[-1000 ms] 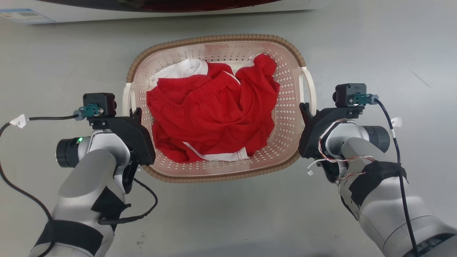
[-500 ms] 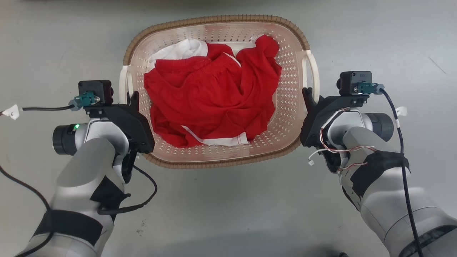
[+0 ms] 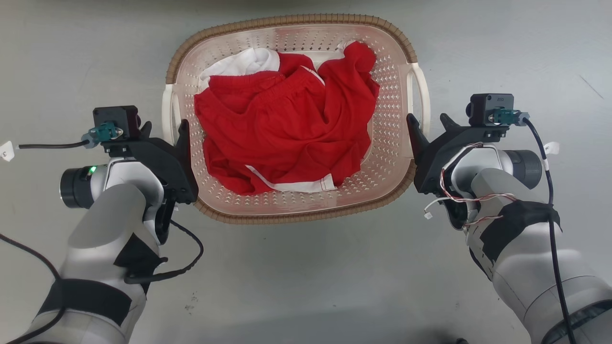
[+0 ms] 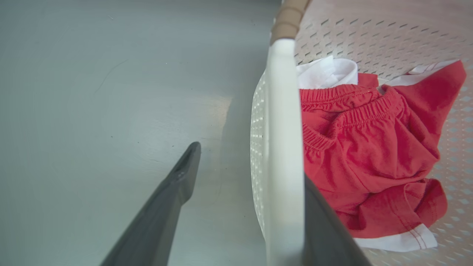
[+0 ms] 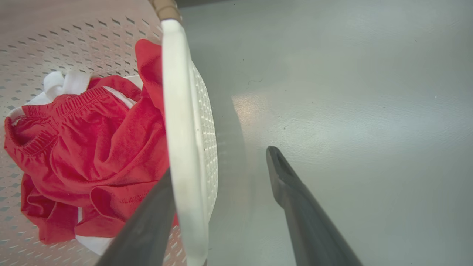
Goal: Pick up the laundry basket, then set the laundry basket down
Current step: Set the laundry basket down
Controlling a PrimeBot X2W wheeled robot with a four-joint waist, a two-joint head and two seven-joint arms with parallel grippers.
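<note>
The left tool (image 3: pixel 165 131) and the right tool (image 3: pixel 429 124) both have their jaws spread. Each is astride one white side handle (image 4: pixel 282 147) and does not clamp it. Between them the pale pink perforated plastic laundry basket (image 3: pixel 387 157) with brown rim seems to stand on the grey floor (image 3: pixel 306 277). Its long axis runs from arm to arm, equally near to both.

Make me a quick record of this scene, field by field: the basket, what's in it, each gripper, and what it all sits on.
basket: between the two arms, long sides across the head view
contents: red clothes, white garment
left gripper: jaws open, one each side of the left handle
right gripper: jaws open, one each side of the right handle
grasp: neither handle clamped
surface: grey floor
</note>
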